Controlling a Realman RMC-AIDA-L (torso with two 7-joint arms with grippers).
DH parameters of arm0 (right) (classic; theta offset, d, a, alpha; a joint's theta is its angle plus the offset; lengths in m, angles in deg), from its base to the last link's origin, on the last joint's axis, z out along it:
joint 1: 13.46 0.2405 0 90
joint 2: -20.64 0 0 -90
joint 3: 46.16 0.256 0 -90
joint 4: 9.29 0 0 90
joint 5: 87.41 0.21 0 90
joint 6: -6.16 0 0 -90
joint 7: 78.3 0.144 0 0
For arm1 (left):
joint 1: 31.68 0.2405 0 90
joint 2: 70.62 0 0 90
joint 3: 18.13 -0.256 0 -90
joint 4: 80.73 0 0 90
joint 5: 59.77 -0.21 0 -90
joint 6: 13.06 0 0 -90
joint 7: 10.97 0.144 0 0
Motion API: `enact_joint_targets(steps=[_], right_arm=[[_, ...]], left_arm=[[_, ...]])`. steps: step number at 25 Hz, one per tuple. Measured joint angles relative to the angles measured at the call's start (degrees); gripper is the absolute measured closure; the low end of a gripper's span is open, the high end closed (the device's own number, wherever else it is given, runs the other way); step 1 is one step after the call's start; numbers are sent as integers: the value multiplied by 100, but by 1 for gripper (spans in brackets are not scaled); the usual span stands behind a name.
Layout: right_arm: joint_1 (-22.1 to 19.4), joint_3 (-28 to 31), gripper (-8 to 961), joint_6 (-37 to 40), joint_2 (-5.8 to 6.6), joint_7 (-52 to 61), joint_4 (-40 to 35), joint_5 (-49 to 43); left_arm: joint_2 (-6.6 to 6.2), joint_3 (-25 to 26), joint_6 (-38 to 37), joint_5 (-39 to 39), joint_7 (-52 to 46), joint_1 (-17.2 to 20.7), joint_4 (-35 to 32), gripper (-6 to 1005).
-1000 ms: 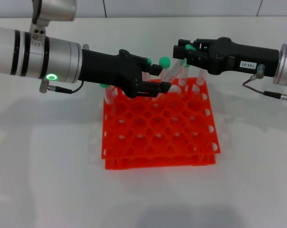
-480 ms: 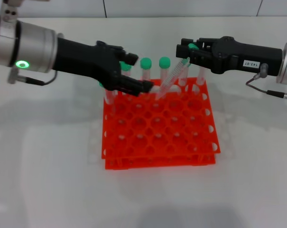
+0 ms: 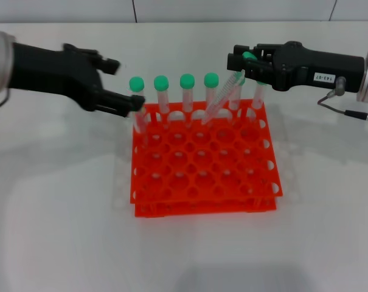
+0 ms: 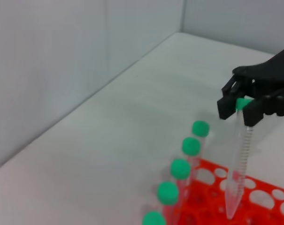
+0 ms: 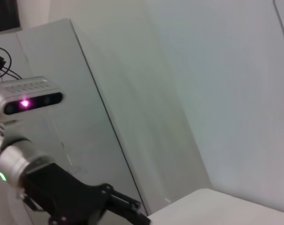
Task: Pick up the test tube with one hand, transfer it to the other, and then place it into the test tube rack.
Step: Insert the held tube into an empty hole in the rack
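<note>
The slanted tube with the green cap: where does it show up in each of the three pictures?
Head view: slanted tube held by the right gripper over the orange rack.
Left wrist view: tube under that same gripper.
Right wrist view: not in it.
Shared landmark: the rack.

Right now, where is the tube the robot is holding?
In the head view, the test tube hangs tilted from the right gripper, held at its green cap, its bottom end over the back rows of the orange test tube rack.
</note>
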Motion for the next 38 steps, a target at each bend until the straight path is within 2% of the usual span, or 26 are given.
enact_joint_targets(steps=[5, 11, 17, 18, 27, 30, 31, 38], right_arm=[[3, -4, 693, -20, 3, 20, -168, -63], [23, -117, 693, -54, 2, 23, -247, -79], [98, -147, 694, -63, 2, 30, -260, -80], [104, -148, 694, -63, 2, 31, -260, -81], [171, -163, 694, -58, 2, 154, -389, -269], [222, -198, 694, -53, 2, 174, -409, -306], [233, -214, 694, -56, 2, 183, -422, -311], [382, -291, 694, -71, 2, 246, -529, -383]], left_arm=[[2, -74, -140, -6, -257, 576, -967, 106], [21, -309, -67, 15, -305, 1162, -1386, 106], [39, -336, 142, 45, -189, 1493, -1371, 105], [45, -337, 261, 204, -70, 1686, -1353, 105], [45, -253, 441, 797, 445, 2307, -1237, 105], [49, -182, 444, 932, 621, 2385, -1069, 105], [48, -11, 452, 1068, 844, 2431, -761, 105], [42, 439, 429, 1352, 1455, 2451, -15, 105]])
